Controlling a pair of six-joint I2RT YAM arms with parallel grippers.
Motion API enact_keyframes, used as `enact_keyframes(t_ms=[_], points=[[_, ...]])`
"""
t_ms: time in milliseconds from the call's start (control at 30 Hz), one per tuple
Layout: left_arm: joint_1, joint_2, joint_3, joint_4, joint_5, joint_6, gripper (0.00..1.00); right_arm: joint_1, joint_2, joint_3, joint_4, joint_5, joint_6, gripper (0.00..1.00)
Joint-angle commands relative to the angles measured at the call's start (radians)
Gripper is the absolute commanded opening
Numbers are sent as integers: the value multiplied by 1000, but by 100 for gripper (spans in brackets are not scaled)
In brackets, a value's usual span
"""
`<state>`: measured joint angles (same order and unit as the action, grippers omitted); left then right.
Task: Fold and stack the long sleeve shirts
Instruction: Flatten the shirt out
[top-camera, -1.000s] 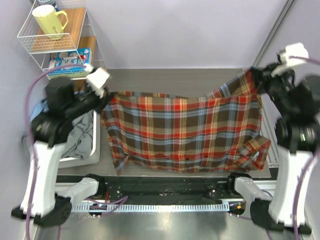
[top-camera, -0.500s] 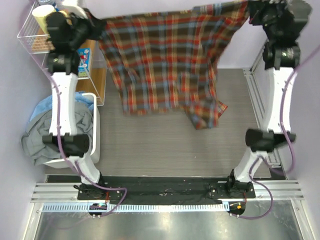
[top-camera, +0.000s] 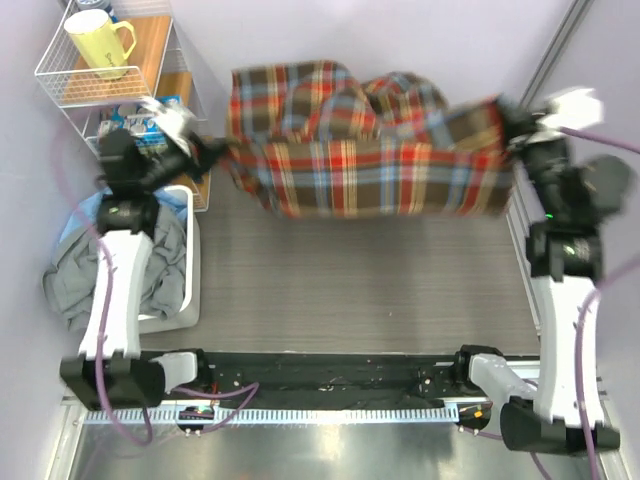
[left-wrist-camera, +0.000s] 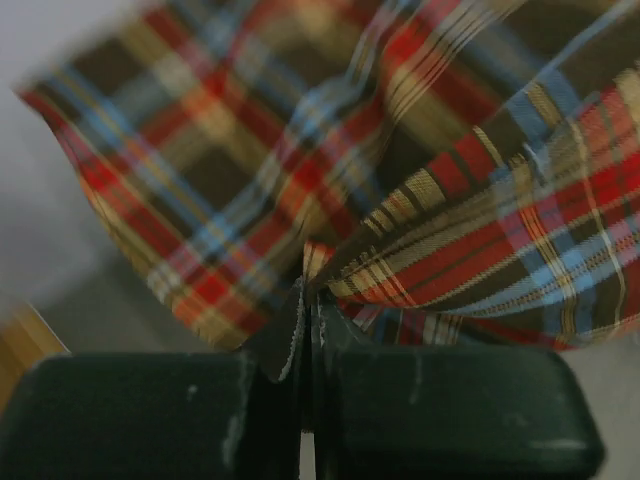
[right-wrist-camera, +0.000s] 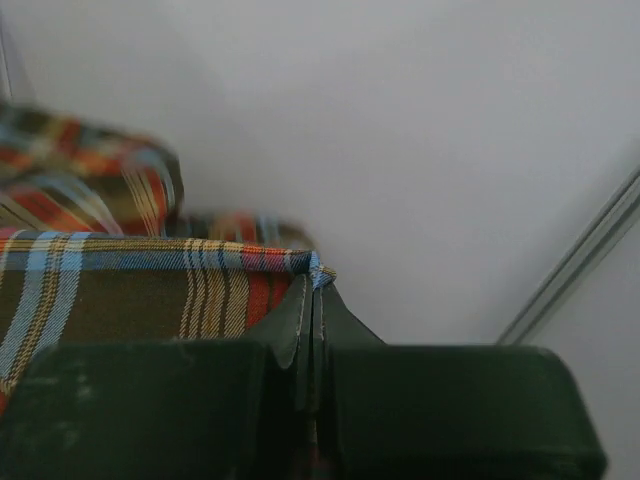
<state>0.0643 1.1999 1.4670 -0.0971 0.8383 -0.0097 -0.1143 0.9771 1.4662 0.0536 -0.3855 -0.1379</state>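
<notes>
Where the shirt is: the long sleeve shirt (top-camera: 370, 150) hangs above the table (top-camera: 350, 290); it starts just right of the wire shelf (top-camera: 105, 75) and stretches away from it to the right
Fabric: soft flannel; tartan of red, dark green-brown, yellow and pale blue; the woven stripes show crisply in the wrist views, blurred in places
Shape: a taut lower band; rounded, billowing humps behind it, on the wall side
Left gripper (top-camera: 215, 152): just right of the wire shelf; jaws pinched tight on a puckered corner of the shirt
Right gripper (top-camera: 507, 125): well right of the wire shelf; jaws closed on a thin folded edge of the shirt
Wire shelf: white wire; a glossy yellow mug (top-camera: 95, 40) on its top level
Change from half a second ago: then the shirt hung as one flat sheet from grippers raised high; now both sit lower and the cloth has bunched
Change from a second ago: then it was spread wide and flat between the grippers, held about as high as now
</notes>
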Motion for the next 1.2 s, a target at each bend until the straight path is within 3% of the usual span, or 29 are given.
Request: enact_keyframes(t_ms=[0,33,133,300,500,633,700,900,967,1067,1100,1133,1167], points=[[-11,20,-288,-490,67,476,0,-5,45,-274,-406,-105,-323,1],[-14,17,-345,-557,71,613,0,-7,11,-346,-493,-105,-368,1],[-26,7,-463,-668,32,770,0,-7,-35,-478,-613,-83,-537,1],[-55,27,-537,-780,-56,913,0,-7,-48,-566,-712,-32,-664,1],[-54,14,-421,-909,-74,967,0,-7,-3,-431,-862,-47,-695,1],[-55,-58,-344,-1133,-45,1106,0,-7,-20,-284,-1056,-107,-753,1],[-54,-92,-353,-1159,-54,1132,0,-7,-53,-273,-1119,-121,-802,1],[-86,-129,-344,-1145,-36,1033,0,-7,-57,-291,-1042,-76,-692,1],[-93,-109,-292,-1046,-48,846,0,-7,-6,-277,-951,-67,-585,1],[-112,8,-182,-665,-169,505,0,-7,196,-184,-674,-15,-395,1],[-113,135,-133,-465,-248,429,0,-7,266,-74,-546,12,-300,1],[-116,211,-50,-404,-278,369,0,-7,360,6,-494,42,-254,1],[-116,290,148,-359,-306,247,0,-7,528,105,-467,110,-200,1]])
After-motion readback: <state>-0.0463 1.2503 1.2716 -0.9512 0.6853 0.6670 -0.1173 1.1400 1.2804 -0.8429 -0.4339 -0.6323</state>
